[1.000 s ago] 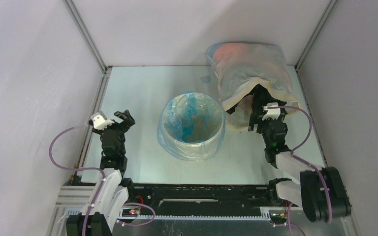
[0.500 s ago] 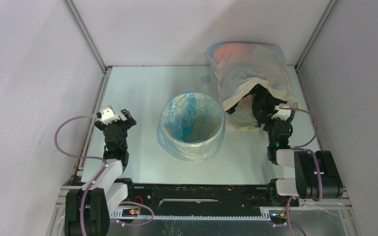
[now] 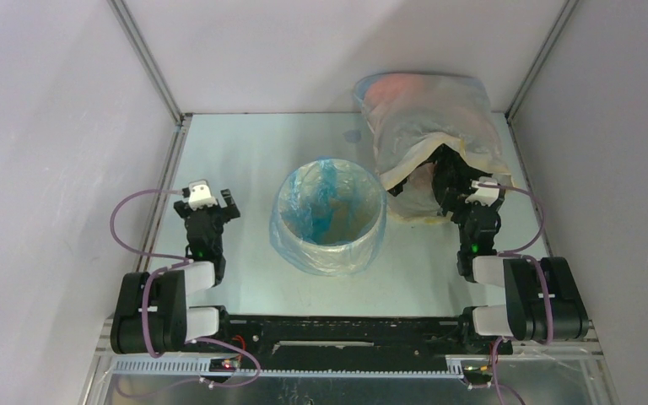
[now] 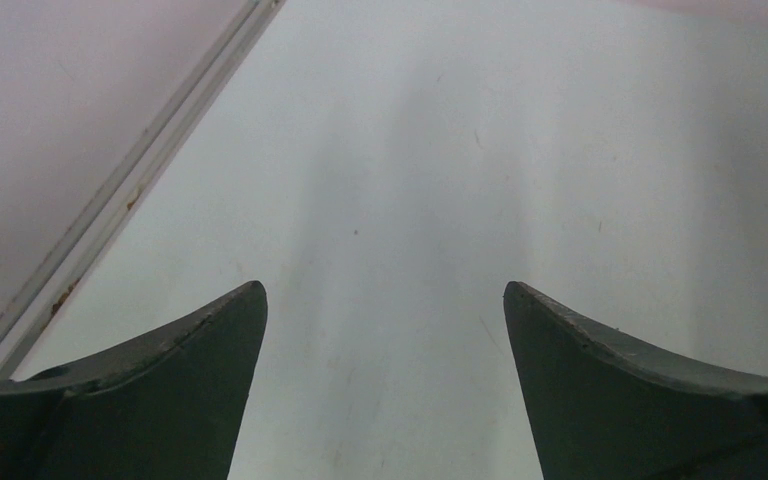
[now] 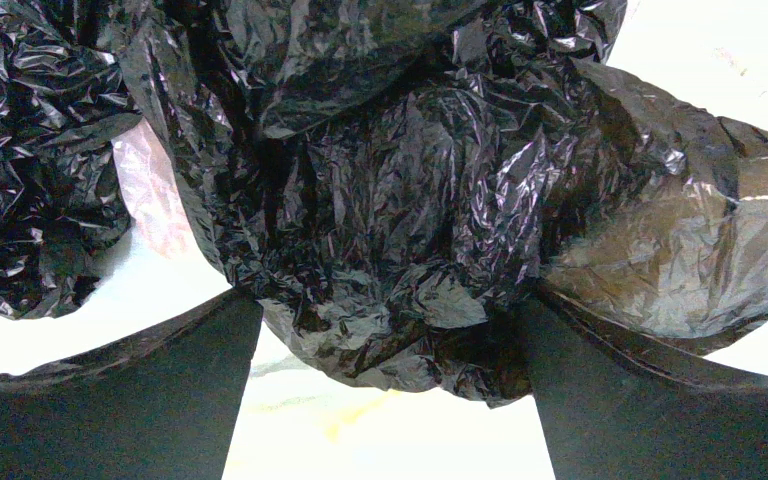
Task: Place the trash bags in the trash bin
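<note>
The tan round trash bin [image 3: 335,253] stands mid-table. A light-blue translucent trash bag [image 3: 325,192] lines it and folds over its rim. My left gripper [image 3: 209,206] is open and empty to the left of the bin; its wrist view [image 4: 384,290] shows only bare table between the fingers. My right gripper [image 3: 451,181] is open at the mouth of the large cloudy sack [image 3: 426,118]. Crumpled black plastic film [image 5: 380,200] lies between and beyond its fingers in the right wrist view [image 5: 390,300], and the jaws stand wide apart.
The cloudy clear-and-beige sack leans at the back right corner, with black film [image 3: 440,164] spilling from its opening. Grey walls enclose the table on three sides. A metal rail [image 4: 130,195] runs along the left edge.
The left arm has come down a little, its gripper still open. The right arm shifted slightly a second ago and has held still since.
</note>
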